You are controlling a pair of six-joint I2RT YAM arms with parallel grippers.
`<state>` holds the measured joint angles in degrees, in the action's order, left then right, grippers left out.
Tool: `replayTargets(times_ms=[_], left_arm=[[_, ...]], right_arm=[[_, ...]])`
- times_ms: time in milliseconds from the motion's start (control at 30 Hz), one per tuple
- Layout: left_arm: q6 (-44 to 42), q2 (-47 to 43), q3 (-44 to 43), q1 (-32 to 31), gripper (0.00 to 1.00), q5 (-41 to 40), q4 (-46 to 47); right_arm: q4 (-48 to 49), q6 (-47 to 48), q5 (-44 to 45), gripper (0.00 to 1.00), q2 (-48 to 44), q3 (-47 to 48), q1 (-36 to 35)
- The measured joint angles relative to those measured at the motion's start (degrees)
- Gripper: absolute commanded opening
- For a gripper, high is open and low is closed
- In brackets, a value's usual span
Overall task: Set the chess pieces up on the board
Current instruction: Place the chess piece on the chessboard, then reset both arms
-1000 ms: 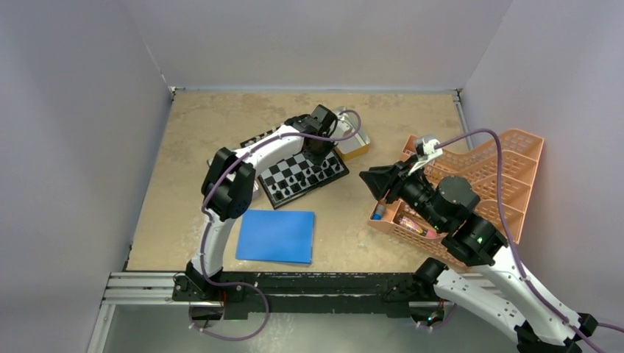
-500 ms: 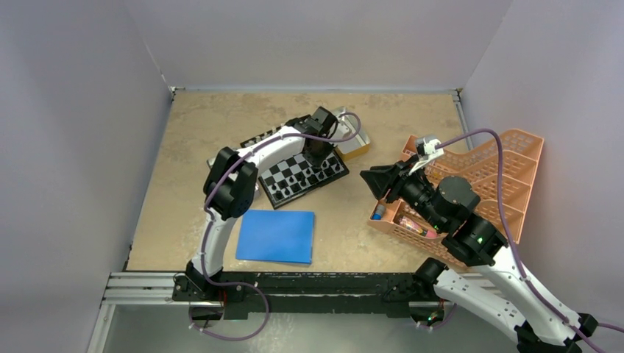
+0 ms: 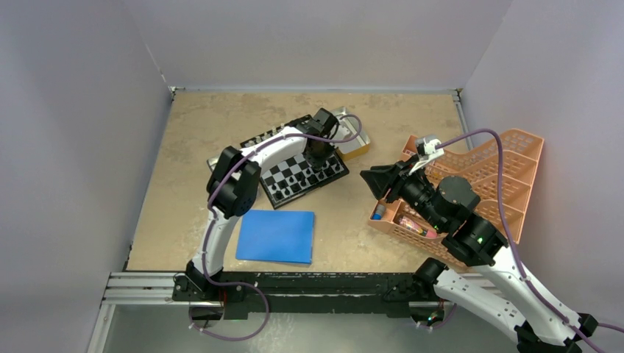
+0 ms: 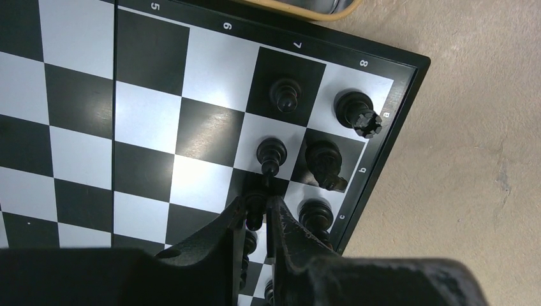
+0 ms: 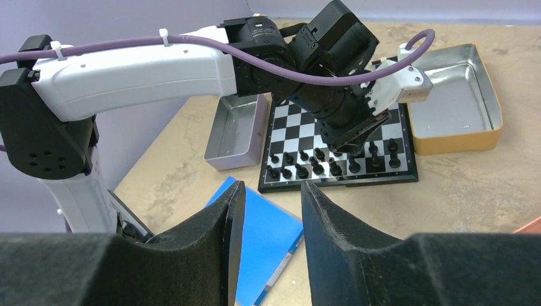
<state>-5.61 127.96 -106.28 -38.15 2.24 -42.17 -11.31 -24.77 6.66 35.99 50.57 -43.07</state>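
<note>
The board [image 3: 279, 190] is lying askew on the counter [image 3: 191, 147], just above the centre of the top view. A blue sheet [image 3: 276, 235] is lying below it, and a yellow-sided tin [image 3: 355, 149] is sitting just beside its upper right corner.

The left claw [image 3: 318, 156] is hanging over the right end of the board. In the left wrist view, its fingers [image 4: 214, 236] are reaching in from the bottom centre and flanking a black pawn [image 4: 256, 209]. The pawn is standing on a dark square in the row marked 7. The gap between the fingers is narrow, and I cannot tell whether they are pressing on the pawn or just clearing it.

Above the pawn, two more pawns [image 4: 285, 95] are standing in the same row. A rook [image 4: 360, 115], a knight [image 4: 325, 166] and a bishop [image 4: 316, 215] are lining the board's right edge.

The right claw [image 3: 370, 179] is hovering right of centre in the top view, well apart from the board and beside an orange basket [image 3: 508, 169]. Its jaws are standing apart with nothing between them. In the right wrist view, black pieces [image 5: 300, 164] are crowding the board's lower edge.
</note>
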Motion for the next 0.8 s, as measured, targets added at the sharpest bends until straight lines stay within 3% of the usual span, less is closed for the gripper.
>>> replayTargets(times_ms=[233, 300, 533, 800], left_arm=[[-0.2, 0.5, -0.2, 0.0, 0.26, 0.0, -0.4], [-0.6, 0.5, -0.2, 0.0, 0.37, 0.0, -0.4], [-1.9, 0.2, -0.2, 0.0, 0.47, 0.9, 0.9], [-2.4, -9.2, 0.5, 0.0, 0.60, -0.9, 4.8]], right_arm=[[0.0, 0.0, 0.1, 0.41, 0.0, 0.0, 0.0], [0.0, 0.0, 0.1, 0.41, 0.0, 0.0, 0.0], [-0.1, 0.0, 0.2, 0.42, 0.0, 0.1, 0.0], [-0.1, 0.1, 0.3, 0.44, 0.0, 0.2, 0.0]])
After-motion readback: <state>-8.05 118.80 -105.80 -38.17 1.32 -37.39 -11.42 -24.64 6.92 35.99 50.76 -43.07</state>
